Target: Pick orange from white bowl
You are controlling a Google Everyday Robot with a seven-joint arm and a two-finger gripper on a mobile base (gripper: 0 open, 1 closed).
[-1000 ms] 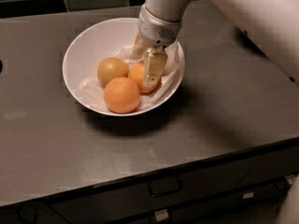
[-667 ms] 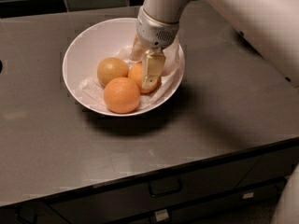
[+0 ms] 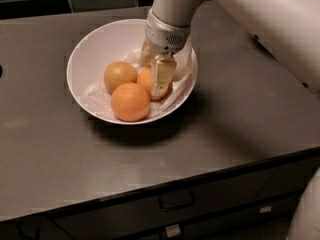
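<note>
1. A white bowl (image 3: 76, 59) sits on a dark grey tabletop (image 3: 240, 119), lined with crumpled white paper (image 3: 97, 91) and holding three round fruits.
2. The orange (image 3: 146, 79), the task's fruit, lies just past the bowl's centre toward 4 o'clock. A yellow-brown fruit (image 3: 120, 75) sits close at its 9 o'clock, and a larger, paler orange fruit (image 3: 130, 101) close at its 7 o'clock.
3. Risk: the three fruits are packed together. A grasp set slightly toward 9 or 7 o'clock would likely nudge a neighbour, or catch it instead of the orange.
4. Risk: the orange is smooth and round. A hold placed off its middle would likely let it squirt out and roll back among the others.
5. Risk: the liner bunches up near the orange from 12 to 3 o'clock. If paper is caught in the grasp, it could lift with the fruit and tip the others, or drag the bowl.
6. Risk: the bowl wall rises close at 3 o'clock, so a sideways pull could knock the rim and shift the bowl.
7. The claw (image 3: 152, 79) hangs from a white arm (image 3: 250, 14) that enters from 1 o'clock. It is low inside the bowl, directly over the orange, and hides the orange's 3 o'clock side.
8. The claw is spread around the orange, not yet pinching it.
9. The orange rests in the bowl, not yet lifted.
</note>
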